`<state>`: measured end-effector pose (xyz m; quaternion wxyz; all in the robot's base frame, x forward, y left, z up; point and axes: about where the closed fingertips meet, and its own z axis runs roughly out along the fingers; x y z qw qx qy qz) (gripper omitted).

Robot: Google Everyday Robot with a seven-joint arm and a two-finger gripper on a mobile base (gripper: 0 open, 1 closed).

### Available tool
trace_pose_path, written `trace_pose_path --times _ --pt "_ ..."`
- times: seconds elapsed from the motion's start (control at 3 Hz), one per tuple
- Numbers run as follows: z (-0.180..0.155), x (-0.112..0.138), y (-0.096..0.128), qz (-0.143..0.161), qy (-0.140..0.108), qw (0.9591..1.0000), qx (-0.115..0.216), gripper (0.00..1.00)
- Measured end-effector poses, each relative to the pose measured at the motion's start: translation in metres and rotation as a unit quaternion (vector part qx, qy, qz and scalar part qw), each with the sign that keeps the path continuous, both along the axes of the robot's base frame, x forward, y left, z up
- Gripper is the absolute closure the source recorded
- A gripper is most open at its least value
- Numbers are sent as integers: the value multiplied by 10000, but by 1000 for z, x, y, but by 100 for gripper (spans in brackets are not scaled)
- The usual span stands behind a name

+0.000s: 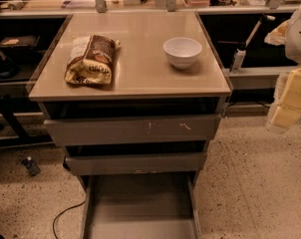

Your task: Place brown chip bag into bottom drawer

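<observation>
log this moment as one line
brown chip bag: on cabinet top, left side | white bowl: right side, apart from bag | bottom drawer: pulled out | claw: right edge of view, away from bag

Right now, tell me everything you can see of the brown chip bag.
The brown chip bag is a crinkled foil snack bag, dark brown with yellow-tan edges and pale lettering. It looks slightly puffed. It lies flat on the left half of the cabinet top, its length running roughly front to back. Only that top touches it. The white bowl stands apart to its right. The claw is at the right edge of the view, beside the cabinet and well clear of the bag.
</observation>
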<state>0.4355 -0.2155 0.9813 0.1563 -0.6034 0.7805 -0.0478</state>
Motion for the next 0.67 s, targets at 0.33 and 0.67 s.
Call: trace_pose_path --times 0.33,0.67 --pt "2 2 3 26 -30 10000 2 0" --pt "2 26 33 154 78 9998 -51 0"
